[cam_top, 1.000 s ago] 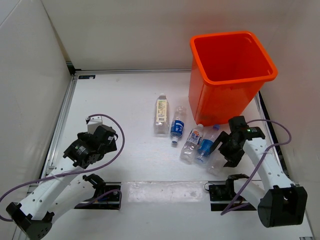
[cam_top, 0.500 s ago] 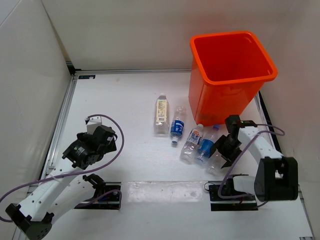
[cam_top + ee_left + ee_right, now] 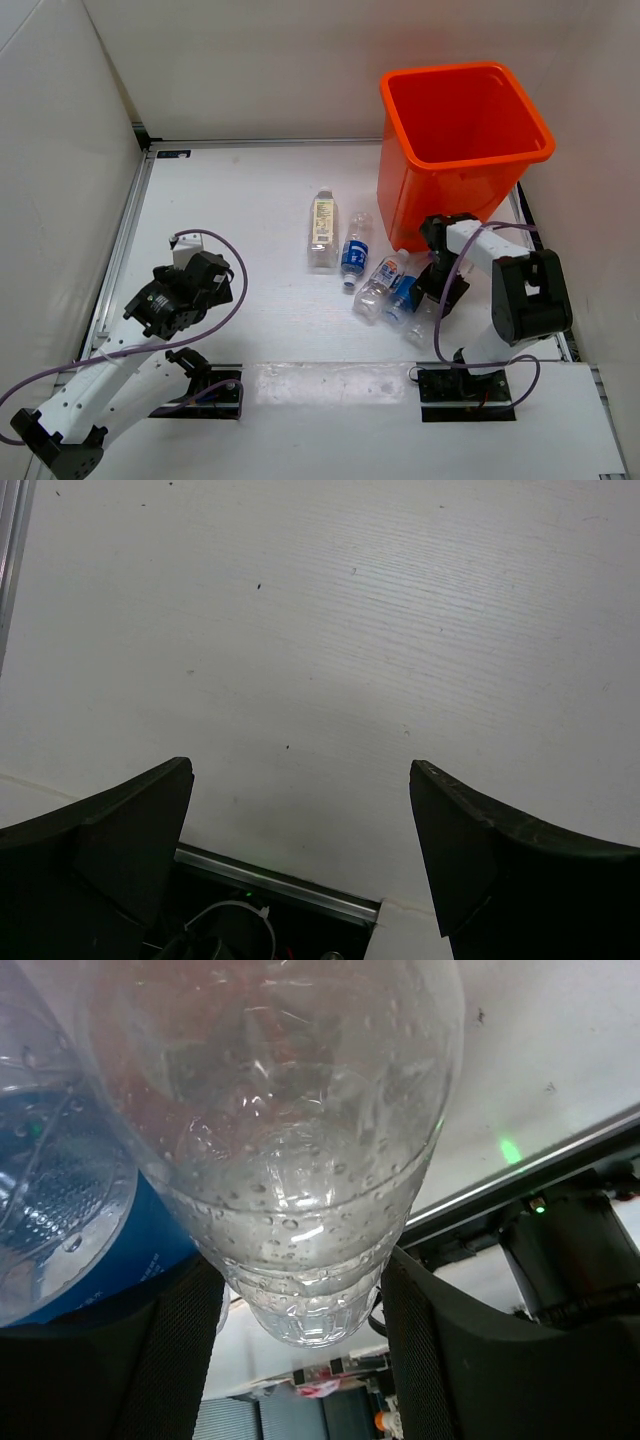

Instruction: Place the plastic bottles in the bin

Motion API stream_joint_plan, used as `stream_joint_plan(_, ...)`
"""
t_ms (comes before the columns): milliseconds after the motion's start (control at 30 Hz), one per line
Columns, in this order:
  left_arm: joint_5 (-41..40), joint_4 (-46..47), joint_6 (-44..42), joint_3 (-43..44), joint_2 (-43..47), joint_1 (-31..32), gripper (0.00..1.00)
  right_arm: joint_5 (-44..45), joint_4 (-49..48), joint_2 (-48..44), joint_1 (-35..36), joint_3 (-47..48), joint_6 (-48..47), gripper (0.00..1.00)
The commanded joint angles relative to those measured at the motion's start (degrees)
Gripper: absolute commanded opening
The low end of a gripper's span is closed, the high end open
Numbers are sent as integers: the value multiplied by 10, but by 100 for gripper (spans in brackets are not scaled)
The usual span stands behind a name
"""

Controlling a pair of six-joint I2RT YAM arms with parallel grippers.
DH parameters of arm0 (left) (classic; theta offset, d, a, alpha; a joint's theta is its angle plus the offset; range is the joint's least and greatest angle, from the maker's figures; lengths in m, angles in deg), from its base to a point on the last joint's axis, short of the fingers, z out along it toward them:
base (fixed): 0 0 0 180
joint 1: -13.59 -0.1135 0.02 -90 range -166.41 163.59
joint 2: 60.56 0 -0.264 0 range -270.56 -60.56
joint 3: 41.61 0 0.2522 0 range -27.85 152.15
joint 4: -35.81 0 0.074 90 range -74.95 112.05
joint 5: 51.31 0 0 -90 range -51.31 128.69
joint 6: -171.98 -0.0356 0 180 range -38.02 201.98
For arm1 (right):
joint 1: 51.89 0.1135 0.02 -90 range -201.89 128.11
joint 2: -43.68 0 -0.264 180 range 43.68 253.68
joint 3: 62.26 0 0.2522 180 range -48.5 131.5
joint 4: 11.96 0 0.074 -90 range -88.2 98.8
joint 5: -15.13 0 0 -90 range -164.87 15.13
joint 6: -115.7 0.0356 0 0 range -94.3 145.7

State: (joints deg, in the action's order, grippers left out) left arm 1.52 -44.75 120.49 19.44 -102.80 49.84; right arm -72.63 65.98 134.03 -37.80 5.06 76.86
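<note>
While the right gripper (image 3: 300,1300) is closing on a clear bottle (image 3: 290,1160) by its end, in front of the bin (image 3: 470,195), it's risking a slip or dragging the blue bottle (image 3: 60,1210) alongside; left gripper (image 3: 300,860) is hanging open, empty.

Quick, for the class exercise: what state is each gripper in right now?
Left gripper: open, empty.
Right gripper: fingers either side of a clear bottle; grip cannot be told.
</note>
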Motion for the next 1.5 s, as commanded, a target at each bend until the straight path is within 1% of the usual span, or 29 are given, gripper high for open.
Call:
stream_joint_plan(0,-19,8,7,-4,3,4,100,36,32,20,8,17,23,63)
stream_joint_plan(100,-19,8,9,-4,3,3,100,38,34,33,12,23,24,65)
stream_joint_plan(133,-19,7,8,-4,1,3,100,38,38,36,14,27,21,68)
stream_joint_plan(367,-26,1,18,-2,-6,4,100,40,54,76,38,53,7,68)
stream_joint_plan(400,-27,1,18,-2,-6,4,100,40,55,80,42,58,7,70)
stream_joint_plan(433,-27,0,18,-2,-9,3,100,41,57,83,44,59,4,77)
stream_joint_plan(467,-27,-1,19,0,-11,4,100,42,57,86,47,59,2,81)
stream_joint_plan(567,-30,-3,22,1,-15,3,100,43,59,91,57,64,-4,81)
stream_joint_plan(600,-32,-4,23,2,-16,4,100,44,59,91,58,65,-9,77)
stream_joint_plan(633,-33,-6,25,3,-20,3,100,45,60,91,62,65,-9,70)
stream_joint_plan(700,-35,-10,27,4,-21,3,100,45,59,92,65,65,-15,52)
stream_joint_plan(733,-37,-10,32,4,-25,3,100,45,58,92,67,64,-17,38)
stream_joint_plan(767,-39,-11,32,6,-27,3,100,44,57,93,68,64,-18,32)
stream_joint_plan(800,-41,-13,34,6,-28,3,100,43,57,91,71,65,-25,23)
stream_joint_plan(900,-42,-17,39,7,-32,3,100,35,53,84,74,56,-43,4)
stream_joint_plan(933,-46,-17,40,8,-33,4,100,31,53,68,74,53,-51,1)
stream_joint_plan(1000,-46,-20,41,8,-33,3,100,22,53,51,80,41,-58,0)
stream_joint_plan(1033,-47,-19,42,9,-32,4,100,22,55,20,81,41,-67,0)
stream_joint_plan(1100,-46,-19,41,9,-31,3,100,25,67,-3,97,44,-71,0)
stream_joint_plan(1133,-45,-18,41,8,-32,3,100,32,74,-37,103,56,-76,0)
stream_joint_plan(1267,-44,-19,39,10,-39,4,100,45,112,-90,144,89,-82,0)
stream_joint_plan(1300,-44,-19,39,11,-40,4,100,46,125,-97,167,95,-84,0)
stream_joint_plan(1333,-44,-19,39,11,-45,4,100,48,127,-123,174,106,-82,0)
stream_joint_plan(1400,-43,-19,38,15,-51,4,100,37,119,-143,190,117,-87,0)
stream_joint_plan(1433,-42,-18,34,18,-57,2,100,26,113,-183,220,126,-91,0)
stream_joint_plan(1467,-44,-17,33,18,-57,4,100,26,108,-198,233,136,-97,0)
